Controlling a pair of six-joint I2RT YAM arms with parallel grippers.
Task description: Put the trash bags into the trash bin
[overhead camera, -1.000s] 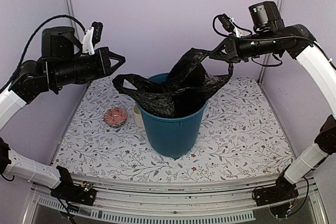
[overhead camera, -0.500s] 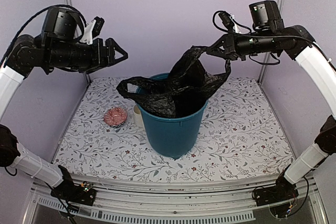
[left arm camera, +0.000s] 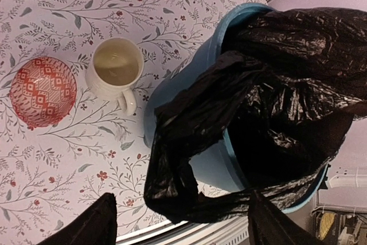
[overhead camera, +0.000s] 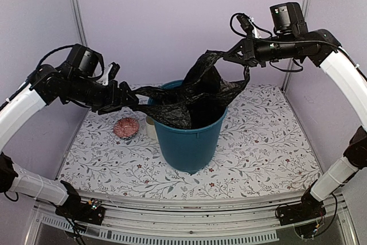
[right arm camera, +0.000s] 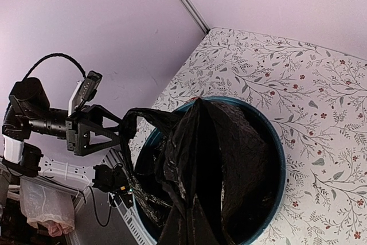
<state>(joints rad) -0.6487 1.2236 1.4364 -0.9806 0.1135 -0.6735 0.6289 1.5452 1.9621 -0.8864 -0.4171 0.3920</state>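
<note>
Over the trash bin (overhead camera: 186, 142), your right hand (overhead camera: 234, 57) is clamped on the top of the trash bag (overhead camera: 195, 93). It pulls the bag into a tall peak, so the black film hangs down inside the rim instead of slumping across it. That high hold leaves the mouth of the bin reachable. Most of the bag sits inside the bin already. One handle loop and a fold of film spill over the rim on the left side, sticking out into the air toward my left hand.

Your left hand (overhead camera: 125, 98) is level with that spilled loop, its fingers (left arm camera: 100, 225) spread wide. The loop lies between them in the left wrist view. Nothing is gripped there, and I can't tell whether either finger touches the film. My reading is that the hand is placed to take the loop and carry it over the rim.

Just beside the bin on the bench (overhead camera: 258, 142) stand a cream mug (overhead camera: 151, 125) and a red patterned bowl (overhead camera: 126, 126), below the left arm. A low sweep could knock them. The film looks thin and slippery, so expect it to slide out of a shallow pinch.
</note>
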